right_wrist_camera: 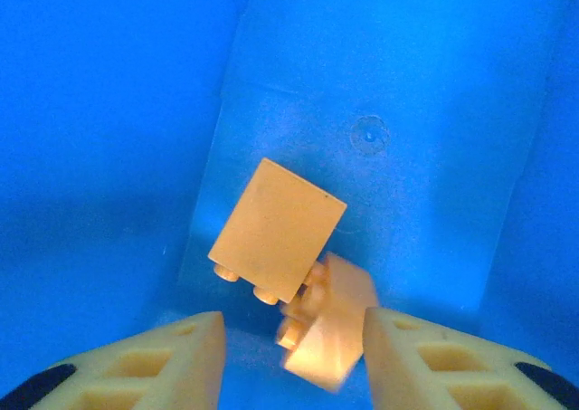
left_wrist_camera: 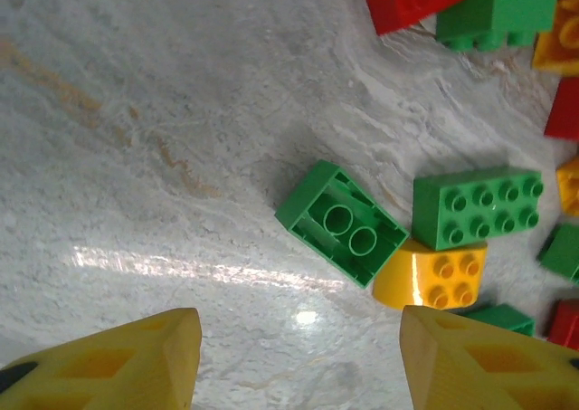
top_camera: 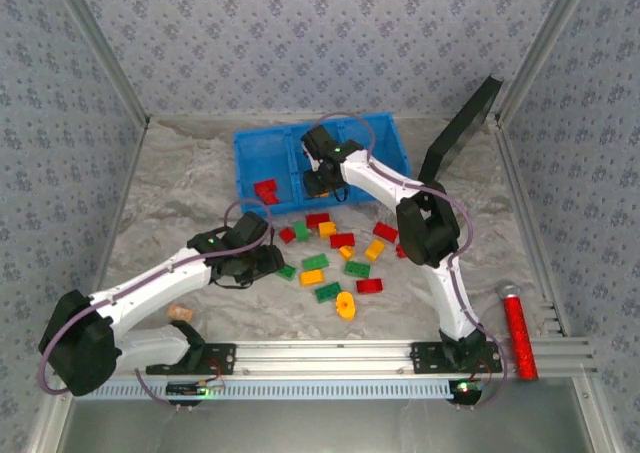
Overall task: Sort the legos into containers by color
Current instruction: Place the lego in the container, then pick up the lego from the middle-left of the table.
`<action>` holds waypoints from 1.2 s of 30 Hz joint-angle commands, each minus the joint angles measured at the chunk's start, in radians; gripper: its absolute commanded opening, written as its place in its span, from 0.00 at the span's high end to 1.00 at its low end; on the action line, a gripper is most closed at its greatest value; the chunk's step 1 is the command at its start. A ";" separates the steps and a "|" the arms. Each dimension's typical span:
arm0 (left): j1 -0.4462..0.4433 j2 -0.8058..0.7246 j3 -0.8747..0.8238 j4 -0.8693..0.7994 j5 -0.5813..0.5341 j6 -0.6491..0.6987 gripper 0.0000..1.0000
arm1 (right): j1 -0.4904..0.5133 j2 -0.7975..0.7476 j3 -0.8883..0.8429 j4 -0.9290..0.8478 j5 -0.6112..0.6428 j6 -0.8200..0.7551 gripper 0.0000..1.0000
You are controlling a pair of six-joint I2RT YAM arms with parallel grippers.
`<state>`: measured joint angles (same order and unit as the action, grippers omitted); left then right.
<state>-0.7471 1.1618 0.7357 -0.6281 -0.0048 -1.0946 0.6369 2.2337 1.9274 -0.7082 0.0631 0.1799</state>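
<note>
The blue three-part bin (top_camera: 390,133) stands at the back of the table, with red legos (top_camera: 265,190) in its left compartment. My right gripper (top_camera: 318,183) hangs open over the middle compartment (right_wrist_camera: 380,84). One yellow-orange brick (right_wrist_camera: 278,229) lies on the floor there, and a second, blurred one (right_wrist_camera: 330,338) is loose between the fingers. Red, green and yellow legos (top_camera: 340,253) lie scattered in front of the bin. My left gripper (left_wrist_camera: 298,365) is open and empty just short of an upturned green brick (left_wrist_camera: 341,222), beside a studded green brick (left_wrist_camera: 478,207) and a yellow one (left_wrist_camera: 432,276).
A black flat panel (top_camera: 462,128) leans at the back right. A red cylinder (top_camera: 518,331) lies on the rail at the right. A small tan object (top_camera: 181,313) sits by the left arm. Metal rails and patterned walls close the table in.
</note>
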 commanded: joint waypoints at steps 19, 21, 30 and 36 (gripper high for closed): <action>-0.119 0.294 0.187 -0.012 -0.041 -0.445 0.38 | -0.026 -0.217 -0.176 0.123 -0.102 -0.026 0.49; -0.121 0.325 0.198 -0.012 -0.030 -0.455 0.38 | -0.037 -0.265 -0.224 0.159 -0.138 -0.024 0.49; -0.121 0.403 0.202 -0.018 -0.019 -0.485 0.39 | -0.074 -0.445 -0.418 0.199 -0.115 -0.021 0.48; -0.120 0.454 0.206 -0.001 -0.007 -0.488 0.40 | -0.119 -0.566 -0.570 0.246 -0.145 0.018 0.48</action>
<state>-0.8604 1.5940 0.9157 -0.6228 -0.0242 -1.5318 0.5354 1.7302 1.4048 -0.4854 -0.0631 0.1719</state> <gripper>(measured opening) 0.605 0.521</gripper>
